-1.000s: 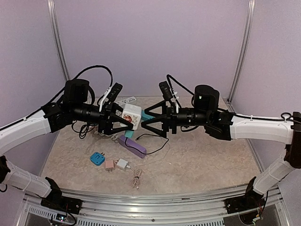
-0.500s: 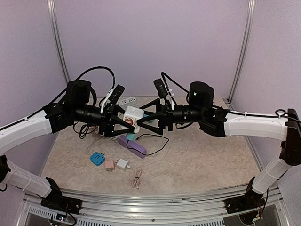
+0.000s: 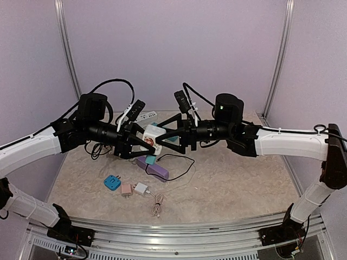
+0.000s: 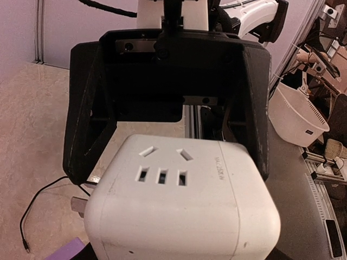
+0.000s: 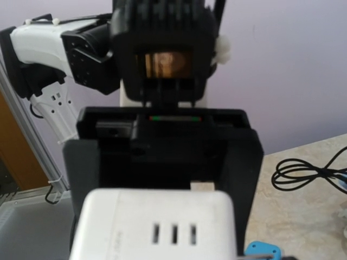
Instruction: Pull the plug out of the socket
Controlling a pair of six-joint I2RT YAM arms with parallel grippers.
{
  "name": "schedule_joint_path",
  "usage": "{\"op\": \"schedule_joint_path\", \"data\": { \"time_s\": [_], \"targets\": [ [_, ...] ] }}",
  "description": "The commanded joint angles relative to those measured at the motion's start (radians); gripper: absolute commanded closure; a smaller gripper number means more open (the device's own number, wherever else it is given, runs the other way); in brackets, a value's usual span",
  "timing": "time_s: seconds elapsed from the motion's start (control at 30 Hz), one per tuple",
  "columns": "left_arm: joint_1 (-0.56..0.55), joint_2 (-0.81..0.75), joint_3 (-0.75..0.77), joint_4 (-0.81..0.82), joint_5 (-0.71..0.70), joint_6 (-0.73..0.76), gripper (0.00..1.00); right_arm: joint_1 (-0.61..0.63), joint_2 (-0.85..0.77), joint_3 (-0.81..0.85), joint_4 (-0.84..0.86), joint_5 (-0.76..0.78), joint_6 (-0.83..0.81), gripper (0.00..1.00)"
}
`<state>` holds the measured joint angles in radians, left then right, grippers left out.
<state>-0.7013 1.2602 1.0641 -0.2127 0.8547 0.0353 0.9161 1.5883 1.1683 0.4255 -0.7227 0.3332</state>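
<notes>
Table (image 3: 233, 184): spreads beneath the white socket cube (image 3: 152, 135), which hangs clear above it; carries only the loose items.
Left arm (image 3: 32, 149): reaches in roughly level from the left of the cube, presenting it sideways to the other arm.
Right arm (image 3: 293, 143): reaches in from the opposite side of the cube, head-on to the left arm; judged a set-up for a straight pull away from the cube.
Left gripper (image 3: 140, 142): clamped on the left end of the cube, jaws spread to its width; serves as the anchor against the pull.
Right gripper (image 3: 164, 142): jaws wide apart, one finger on each flank of the cube's right end; nothing gripped as far as can be seen.
Purple power strip (image 3: 154, 168): lies on the table just below the cube; no part in the job.
Teal plug (image 3: 150, 157): shows at the cube's lower edge, with more teal on the side toward the right gripper; seating hidden by cube and fingers, judged not yet pulled.
Adapters: blue adapter (image 3: 112, 182), pink adapter (image 3: 126, 189) and white adapter (image 3: 141, 189) sit grouped on the table, well below and left of the cube.
Next step, as judged: close on the plug body alone.
Risk: may pinch the cube as well as the plug and drag it against the left grip.
</notes>
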Motion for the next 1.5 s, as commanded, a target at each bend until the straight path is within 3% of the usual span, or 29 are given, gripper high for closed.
{"op": "schedule_joint_path", "data": {
  "time_s": [0.0, 0.1, 0.27, 0.53, 0.9, 1.47],
  "targets": [
    [-0.006, 0.007, 0.006, 0.055, 0.011, 0.002, 0.96, 0.019, 0.031, 0.031, 0.001, -0.035, 0.011, 0.33],
    [0.0, 0.01, 0.007, 0.053, 0.0, -0.004, 0.96, 0.018, 0.027, 0.029, -0.005, -0.023, 0.01, 0.36],
    [0.031, -0.014, -0.008, 0.079, -0.015, -0.022, 0.96, 0.017, -0.012, 0.0, -0.029, 0.039, -0.013, 0.17],
    [0.064, -0.035, -0.01, 0.082, 0.0, -0.026, 0.96, 0.008, -0.097, -0.062, -0.035, 0.108, -0.029, 0.1],
    [0.064, -0.009, 0.0, 0.081, 0.093, -0.03, 0.96, 0.008, -0.057, -0.03, -0.025, 0.046, -0.011, 0.13],
    [0.056, 0.04, 0.027, 0.04, 0.093, -0.022, 0.96, 0.011, -0.032, -0.01, 0.004, 0.024, 0.005, 0.23]
  ]
}}
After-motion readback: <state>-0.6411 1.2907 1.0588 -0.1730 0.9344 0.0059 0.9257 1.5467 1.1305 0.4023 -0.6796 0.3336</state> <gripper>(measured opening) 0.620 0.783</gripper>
